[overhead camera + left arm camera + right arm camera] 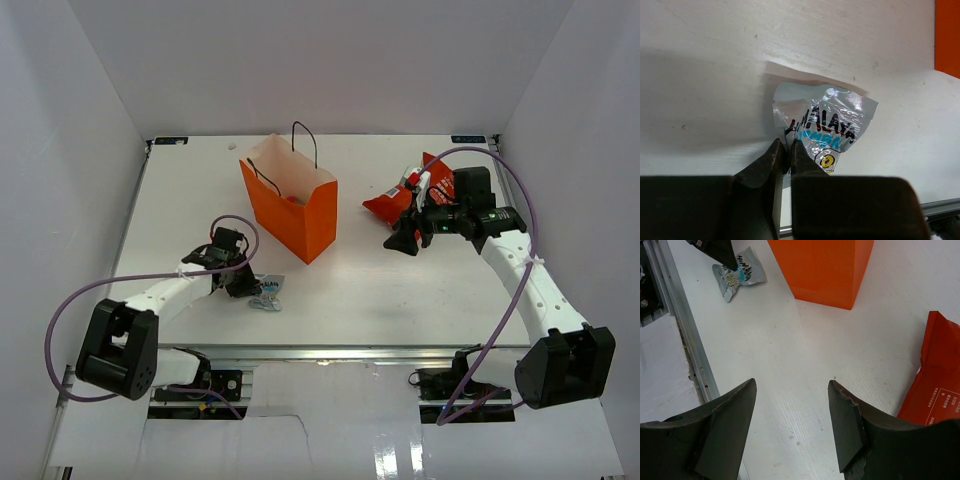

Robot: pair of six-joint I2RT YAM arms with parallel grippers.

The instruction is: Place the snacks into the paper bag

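Grasp | left jaws shut on corner of small pale-blue foil wrapper, flat on white counter, near-left of upright orange paper bag | right jaws open, empty | I'll lift slowly; corner pinch looks thin.

Overhead camera covers the table; both close wrist cameras share the wrapper.

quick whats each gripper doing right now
Left gripper: closed, pinching the edge of the pale-blue wrapper.
Right gripper: open, holding nothing, beside the red chip bag.
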